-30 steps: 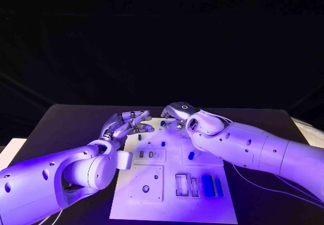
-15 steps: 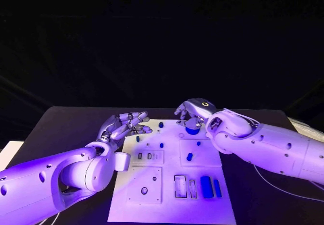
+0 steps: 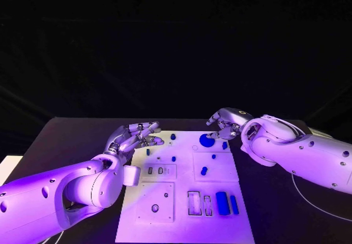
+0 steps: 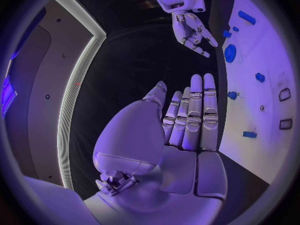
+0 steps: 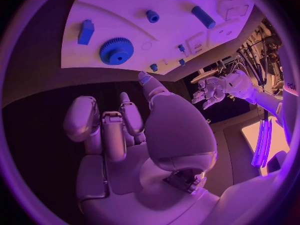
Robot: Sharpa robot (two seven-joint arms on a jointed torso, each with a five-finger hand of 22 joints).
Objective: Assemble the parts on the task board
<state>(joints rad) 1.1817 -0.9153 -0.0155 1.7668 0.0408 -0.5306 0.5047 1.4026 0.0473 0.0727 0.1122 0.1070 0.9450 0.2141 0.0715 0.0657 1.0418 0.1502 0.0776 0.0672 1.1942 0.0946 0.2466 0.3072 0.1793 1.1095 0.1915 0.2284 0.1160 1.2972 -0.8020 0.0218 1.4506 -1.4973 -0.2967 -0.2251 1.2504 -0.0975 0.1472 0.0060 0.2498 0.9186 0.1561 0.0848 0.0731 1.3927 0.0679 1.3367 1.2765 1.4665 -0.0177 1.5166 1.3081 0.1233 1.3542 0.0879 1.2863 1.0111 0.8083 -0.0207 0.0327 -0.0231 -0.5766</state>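
The task board [image 3: 187,203] sits flat in the middle of the black table [image 3: 66,137], with small blue parts scattered over it. Biggest one is a blue gear [image 3: 207,141] lying near the board's far edge, with a small blue block [image 3: 224,145] just beside it. Toward the board's near edge there's a pair of upright blue bars [image 3: 226,202] next to two slotted frames.

The right hand [image 3: 224,126] hovers at the board's far right corner, just past the gear, fingers loosely curled and apart, holding nothing. The left hand [image 3: 136,136] is off the board's far left edge, fingers stretched out side by side, also empty and not touching any part.

The right wrist view is where you actually see the teeth on the gear [image 5: 116,51], plus a blue cylinder [image 5: 203,17] lying on the board. The left wrist view shows the left hand's fingers [image 4: 201,117] straight and together over the dark table right beside the board edge, with the right hand [image 4: 190,32] across from it.
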